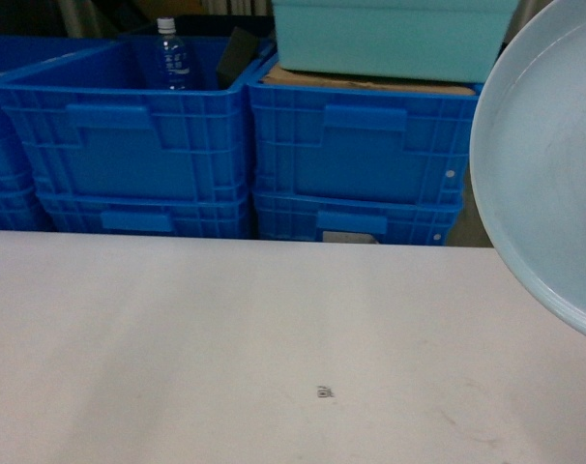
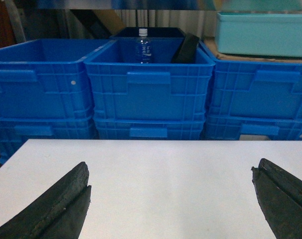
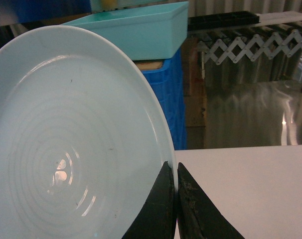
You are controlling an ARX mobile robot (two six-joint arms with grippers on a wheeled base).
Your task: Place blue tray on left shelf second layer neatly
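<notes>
Pale tray [image 3: 66, 149] hangs clamped by its rim in my right gripper [image 3: 176, 199], lifted; shelving remains. My left gripper [image 2: 171, 199] gapes, holding nothing.

Behind the table [image 1: 177, 329] stand stacked crates [image 1: 129, 135]; a bottle [image 1: 172, 53] in the left, a bin [image 1: 390, 39] on the right.

White table [image 1: 225, 338] fills the foreground, small dark speck [image 1: 323, 391] on it. Just behind its far edge, stacked blue ribbed crates [image 1: 129, 135]. Clear water bottle [image 1: 171, 56] and a black object [image 2: 185, 48] stand in the middle top crate. Teal bin [image 1: 390, 39] sits on cardboard atop the right-hand crate stack. Right of the crates, white accordion lattice [image 3: 250, 47] above a shiny metal panel [image 3: 250, 114].
</notes>
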